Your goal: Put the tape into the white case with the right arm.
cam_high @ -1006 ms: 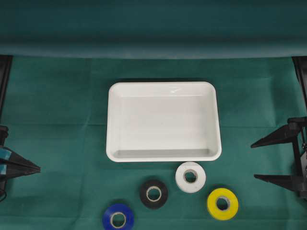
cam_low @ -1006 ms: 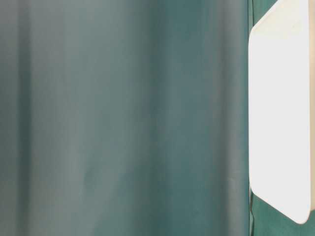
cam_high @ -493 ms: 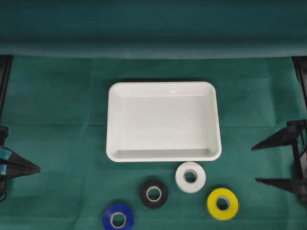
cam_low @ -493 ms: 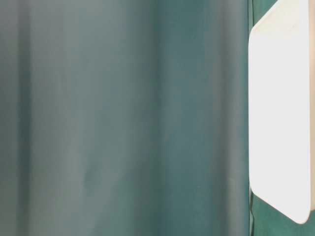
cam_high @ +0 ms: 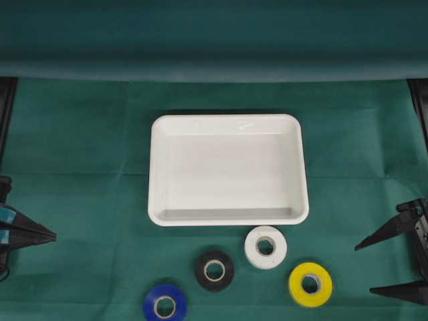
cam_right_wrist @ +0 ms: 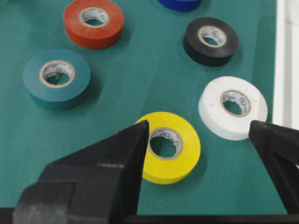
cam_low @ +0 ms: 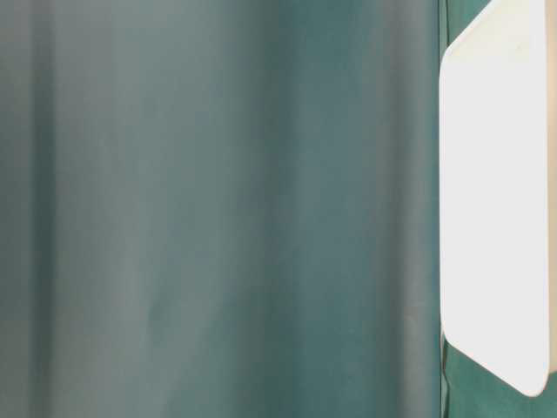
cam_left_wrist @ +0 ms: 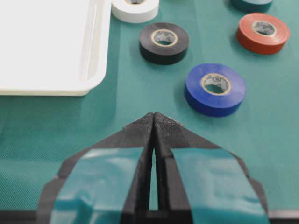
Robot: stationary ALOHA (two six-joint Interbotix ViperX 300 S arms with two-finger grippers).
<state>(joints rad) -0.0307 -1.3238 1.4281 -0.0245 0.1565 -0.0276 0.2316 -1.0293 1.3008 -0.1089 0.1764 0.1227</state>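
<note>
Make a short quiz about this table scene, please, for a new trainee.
1. True or false: the white case already holds a tape roll.
2. Which roll lies nearest the right pincer? A) yellow roll B) red roll C) teal roll
3. Fill in: the left pincer is ____, its jaws pressed together.

Key: 1 false; 2 A; 3 shut.

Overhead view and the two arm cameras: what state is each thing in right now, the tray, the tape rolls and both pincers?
white case: empty, flat on the cloth.
white tape: lying flat, just outside the case's near rim.
black tape: flat, untouched.
blue tape: flat, untouched.
yellow tape: flat, untouched.
red tape: flat.
teal tape: flat.
left pincer: shut, empty.
right pincer: wide open, empty.
</note>
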